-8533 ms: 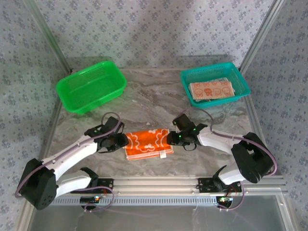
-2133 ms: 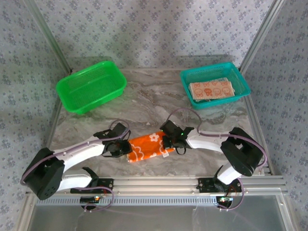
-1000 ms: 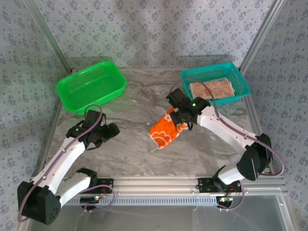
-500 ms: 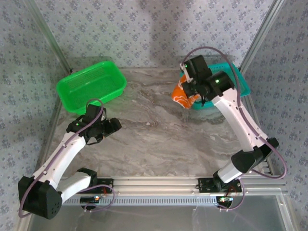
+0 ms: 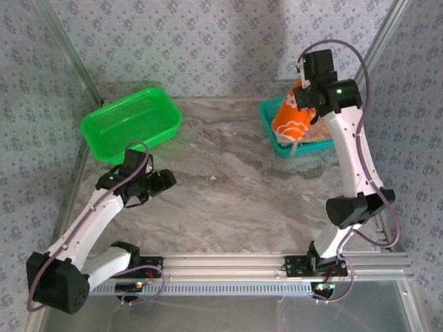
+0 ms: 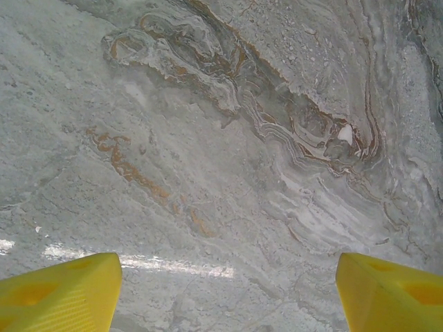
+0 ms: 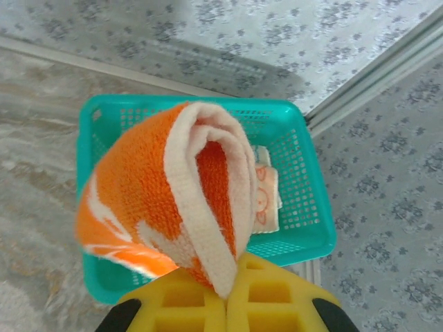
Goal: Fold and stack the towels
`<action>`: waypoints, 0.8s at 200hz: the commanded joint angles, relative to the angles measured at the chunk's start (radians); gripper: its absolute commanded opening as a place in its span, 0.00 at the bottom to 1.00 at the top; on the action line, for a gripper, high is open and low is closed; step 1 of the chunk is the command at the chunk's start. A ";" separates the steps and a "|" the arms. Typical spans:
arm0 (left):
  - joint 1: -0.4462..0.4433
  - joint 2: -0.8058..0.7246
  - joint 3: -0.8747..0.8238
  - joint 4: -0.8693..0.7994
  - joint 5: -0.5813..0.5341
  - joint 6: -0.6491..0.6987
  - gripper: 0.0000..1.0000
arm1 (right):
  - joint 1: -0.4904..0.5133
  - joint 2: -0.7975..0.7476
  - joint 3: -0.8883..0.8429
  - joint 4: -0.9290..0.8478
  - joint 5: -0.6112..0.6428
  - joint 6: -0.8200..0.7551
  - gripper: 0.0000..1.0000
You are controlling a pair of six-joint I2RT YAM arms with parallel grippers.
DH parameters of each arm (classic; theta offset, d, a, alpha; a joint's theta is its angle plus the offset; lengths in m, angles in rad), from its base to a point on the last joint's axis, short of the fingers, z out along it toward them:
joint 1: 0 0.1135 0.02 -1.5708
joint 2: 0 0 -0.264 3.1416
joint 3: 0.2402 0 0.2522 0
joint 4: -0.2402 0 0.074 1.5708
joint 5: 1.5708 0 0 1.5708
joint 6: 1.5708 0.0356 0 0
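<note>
Orange towel (image 7: 163, 207) in right gripper (image 7: 228, 280)

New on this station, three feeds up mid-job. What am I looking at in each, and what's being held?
Two robot arms are bolted at the near edge of a marbled table. The top view looks down from behind them. The other two pictures come from a camera on each wrist, so the yellow shapes are that arm's own fingers. The right gripper is shut on the folded orange towel, held above the teal basket, where a cream towel with orange faces lies. The left gripper is open, holding nothing, over bare table. A green basket sits at the far left.
</note>
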 commanded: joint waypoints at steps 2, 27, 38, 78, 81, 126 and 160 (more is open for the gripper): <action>0.006 0.004 0.036 -0.018 0.021 -0.001 0.81 | -0.047 0.041 0.065 0.018 0.023 0.019 0.00; 0.008 0.006 0.032 -0.021 0.026 0.002 0.81 | -0.091 0.088 0.088 0.017 0.027 0.049 0.00; 0.007 0.008 0.031 -0.020 0.026 0.002 0.81 | -0.104 0.110 0.100 0.010 0.016 0.068 0.00; 0.007 0.018 0.025 -0.017 0.030 0.004 0.81 | -0.099 0.185 0.159 -0.049 -0.050 0.150 0.00; 0.007 0.018 0.024 -0.016 0.031 0.004 0.81 | -0.098 0.190 0.164 -0.055 -0.058 0.160 0.00; 0.007 0.018 0.003 -0.003 0.032 0.002 0.82 | -0.087 0.221 0.179 -0.085 -0.223 0.279 0.00; 0.007 0.022 -0.008 0.007 0.036 0.006 0.82 | -0.066 0.238 0.180 -0.086 -0.297 0.353 0.00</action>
